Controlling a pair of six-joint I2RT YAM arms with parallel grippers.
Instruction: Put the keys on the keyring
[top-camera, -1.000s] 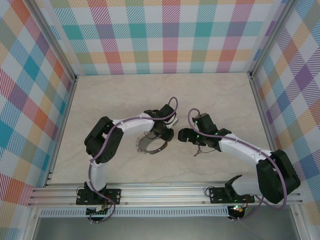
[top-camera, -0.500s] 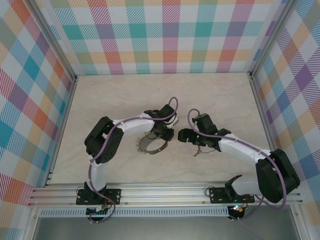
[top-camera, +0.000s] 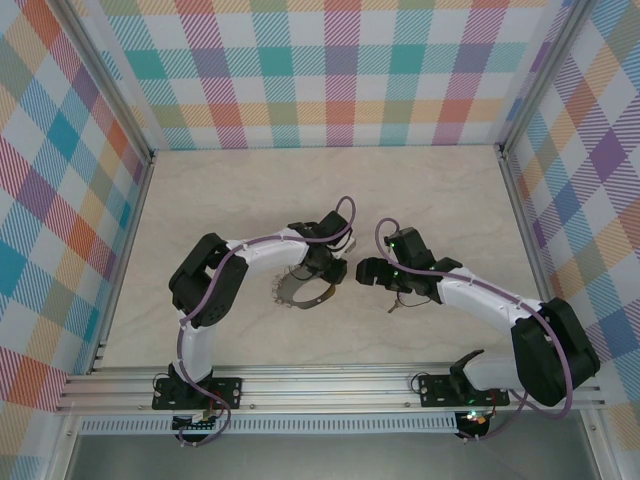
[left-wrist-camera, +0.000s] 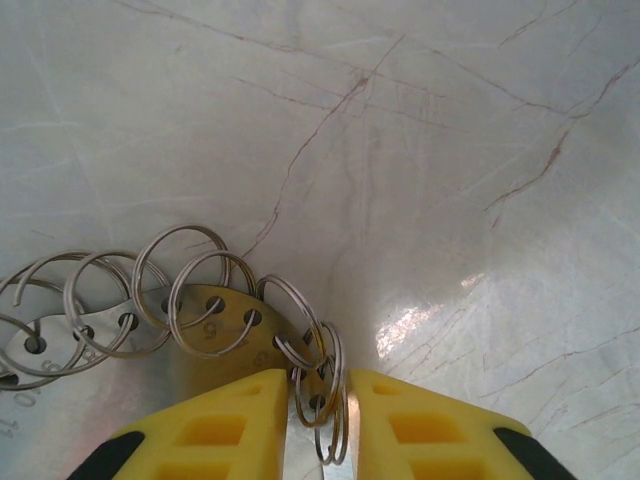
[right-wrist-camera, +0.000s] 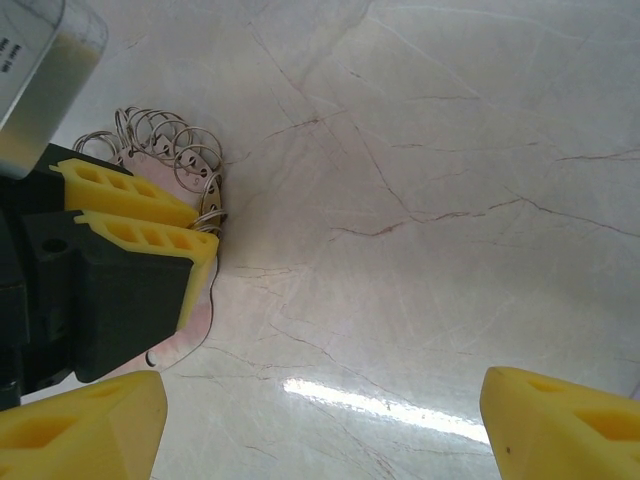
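The keyring (top-camera: 298, 291) is a thin metal hoop lying on the table, its rim punched with holes and hung with small silvery split rings (left-wrist-camera: 210, 300). My left gripper (top-camera: 326, 268) (left-wrist-camera: 320, 425) is shut on the hoop's right rim, with a couple of the small rings pinched between its yellow fingers (left-wrist-camera: 225, 425). My right gripper (top-camera: 362, 270) (right-wrist-camera: 320, 425) hangs open just right of it, with only bare table between its wide-set fingertips (right-wrist-camera: 85, 425). A tiny key (top-camera: 394, 305) lies on the table under the right forearm.
The right wrist view takes in the left gripper's yellow fingers (right-wrist-camera: 140, 215) and the fringe of rings (right-wrist-camera: 170, 150) at its upper left. Plaid walls enclose the marble table (top-camera: 220, 200); an aluminium rail (top-camera: 330, 385) runs along the near edge.
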